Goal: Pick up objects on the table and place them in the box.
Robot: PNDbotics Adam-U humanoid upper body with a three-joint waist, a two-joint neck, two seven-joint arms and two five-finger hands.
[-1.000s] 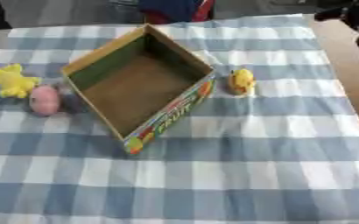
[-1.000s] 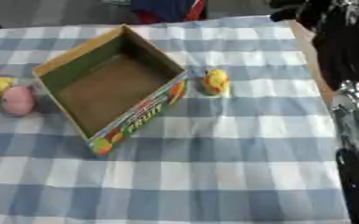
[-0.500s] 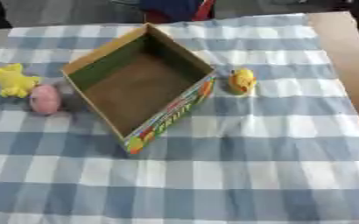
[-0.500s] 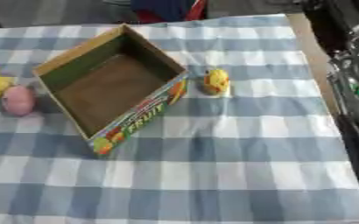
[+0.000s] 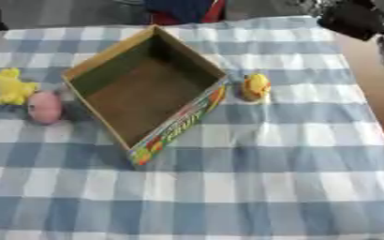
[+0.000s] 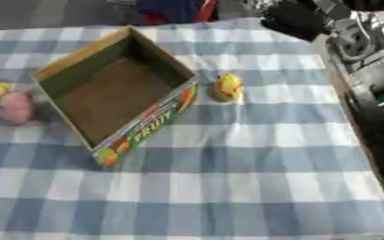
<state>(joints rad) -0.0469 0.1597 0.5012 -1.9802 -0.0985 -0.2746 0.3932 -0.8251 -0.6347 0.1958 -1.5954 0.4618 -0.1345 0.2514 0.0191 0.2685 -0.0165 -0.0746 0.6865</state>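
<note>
Hard to make out at the upper right: a dark hand (image 6: pixel 292 19) on a black and silver arm (image 6: pixel 367 51), blurred, fingers not readable, so released or clenched cannot be told. Cut off by the right edge in both views. No sign of the left hand in either view.

Lying open-topped and askew on the worktop (image 5: pixel 253 183): a cardboard box (image 5: pixel 142 96), brown inside, nothing in it, with a colourful printed outer wall reading "FRUIT". Just beside its right corner, a small yellow toy (image 5: pixel 255 86) with an orange patch, shape otherwise unclear. Well apart from the hand, below and to its left. To the left of the box, near its wall, a pink rounded toy (image 5: pixel 44 107), and touching or just beside that, a yellow toy (image 5: pixel 9 86) with stubby limbs, partly cut off by the left edge in the right eye view.

Covering the worktop: a blue and white checked cloth. Bare brown edge showing along the right side. At the far edge, something dark blue and red, not identifiable.
</note>
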